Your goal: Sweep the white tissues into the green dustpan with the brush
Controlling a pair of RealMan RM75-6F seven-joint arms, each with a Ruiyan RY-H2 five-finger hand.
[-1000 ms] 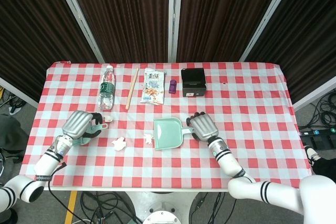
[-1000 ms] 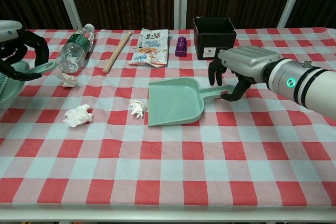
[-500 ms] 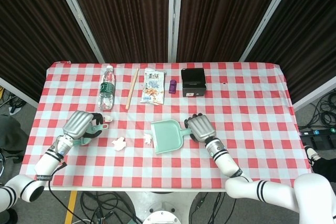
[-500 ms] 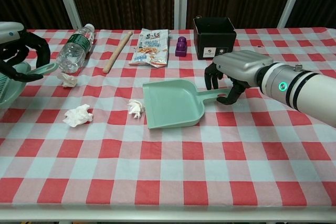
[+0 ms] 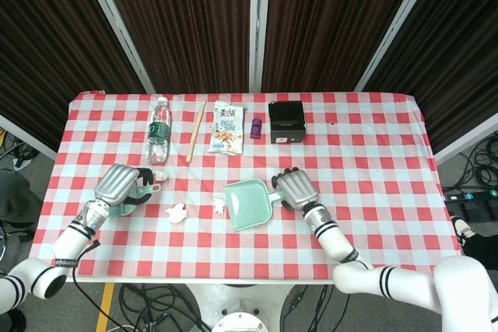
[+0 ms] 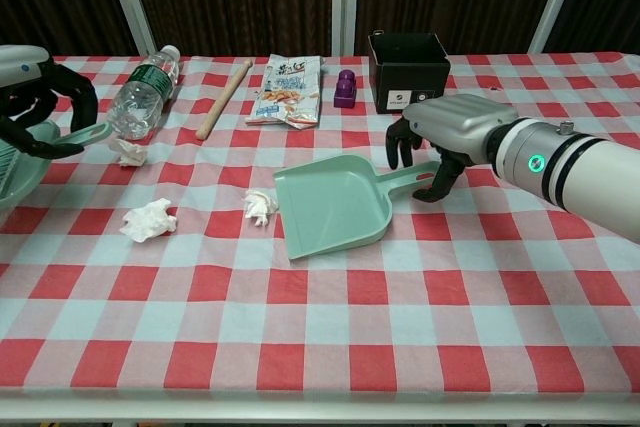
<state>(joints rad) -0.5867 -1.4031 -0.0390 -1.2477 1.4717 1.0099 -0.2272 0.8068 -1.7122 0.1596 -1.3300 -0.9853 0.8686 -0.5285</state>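
The green dustpan (image 5: 247, 204) (image 6: 335, 207) lies flat mid-table, its mouth facing left. My right hand (image 5: 294, 190) (image 6: 445, 132) touches the end of its handle, not closed around it. One crumpled white tissue (image 5: 220, 207) (image 6: 261, 206) sits just off the pan's left lip. A second tissue (image 5: 177, 212) (image 6: 147, 219) lies further left, and a third (image 5: 159, 175) (image 6: 128, 152) is by the bottle. My left hand (image 5: 117, 186) (image 6: 30, 97) holds the green brush (image 5: 146, 190) (image 6: 80, 135) at the table's left side. The brush head is mostly cut off at the chest view's left edge.
Along the far side stand a water bottle (image 5: 159, 130) (image 6: 140, 97) on its side, a wooden stick (image 5: 194, 131) (image 6: 222, 99), a snack bag (image 5: 227, 128) (image 6: 288, 89), a small purple object (image 5: 256, 127) (image 6: 345, 89) and a black box (image 5: 286, 122) (image 6: 407, 69).
My right hand has slid the dustpan left toward the nearest tissue and turned it slightly. The left hand and brush have barely moved.
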